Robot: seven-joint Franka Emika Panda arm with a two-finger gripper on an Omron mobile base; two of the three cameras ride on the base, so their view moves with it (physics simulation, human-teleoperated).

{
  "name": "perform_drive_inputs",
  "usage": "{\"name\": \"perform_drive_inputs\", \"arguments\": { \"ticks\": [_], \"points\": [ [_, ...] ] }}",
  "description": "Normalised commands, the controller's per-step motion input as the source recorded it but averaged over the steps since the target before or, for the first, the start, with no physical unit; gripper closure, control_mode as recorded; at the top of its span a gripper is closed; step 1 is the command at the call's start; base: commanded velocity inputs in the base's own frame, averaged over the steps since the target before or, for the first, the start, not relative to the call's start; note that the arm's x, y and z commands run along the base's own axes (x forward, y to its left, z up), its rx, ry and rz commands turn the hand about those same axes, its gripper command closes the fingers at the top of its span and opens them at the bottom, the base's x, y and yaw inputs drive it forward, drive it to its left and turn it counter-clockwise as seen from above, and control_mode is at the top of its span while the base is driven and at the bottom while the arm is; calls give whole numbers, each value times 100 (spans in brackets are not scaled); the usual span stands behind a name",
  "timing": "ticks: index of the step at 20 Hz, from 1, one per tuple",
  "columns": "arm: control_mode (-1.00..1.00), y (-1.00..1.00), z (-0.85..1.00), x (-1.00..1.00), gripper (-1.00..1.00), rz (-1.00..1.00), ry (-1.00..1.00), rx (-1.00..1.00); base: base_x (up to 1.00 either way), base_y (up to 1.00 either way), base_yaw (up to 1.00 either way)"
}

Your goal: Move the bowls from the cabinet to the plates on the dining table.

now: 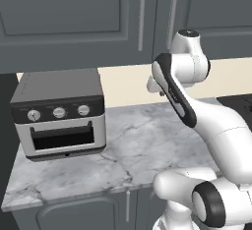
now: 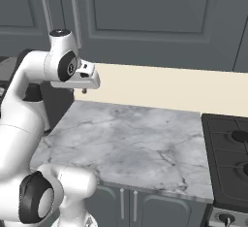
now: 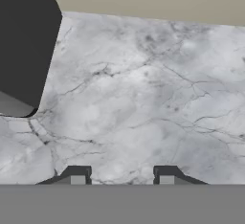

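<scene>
The cabinet (image 1: 74,17) hangs above the counter, and its dark grey panelled doors are closed. Its long silver bar handles (image 1: 142,15) stand side by side at the middle; the right base view has them at upper left (image 2: 75,8). My gripper (image 2: 84,90) hovers under the cabinet and well above the marble, pointing down. In the hand view my gripper (image 3: 119,177) is open, its fingertips (image 3: 76,176) apart over bare marble with nothing between them. The bowls are hidden. The plates and the dining table are out of view.
A toaster oven (image 1: 59,113) sits at the left end of the marble counter (image 1: 147,145) and appears as a dark block (image 3: 24,41) in the hand view. A black gas stove (image 2: 230,163) borders the counter on the right. A cream wall strip (image 2: 169,88) runs behind.
</scene>
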Motion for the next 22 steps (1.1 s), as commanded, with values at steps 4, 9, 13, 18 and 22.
{"name": "perform_drive_inputs", "arguments": {
  "ticks": [4, 9, 13, 18, 22],
  "points": [
    [-100, 0, 7, -4, -100, 0, -4, 0, 0, 0, 0],
    [-100, 0, 19, -13, -100, 0, -13, 0, 0, 0, 0],
    [-100, 0, 29, -13, -100, 0, -15, 0, 0, 0, 0],
    [-100, 0, 33, -12, -100, 0, -16, 0, 0, 0, 0],
    [-100, -4, 34, -10, -100, 0, -17, 0, 0, 0, 0]
  ]
}}
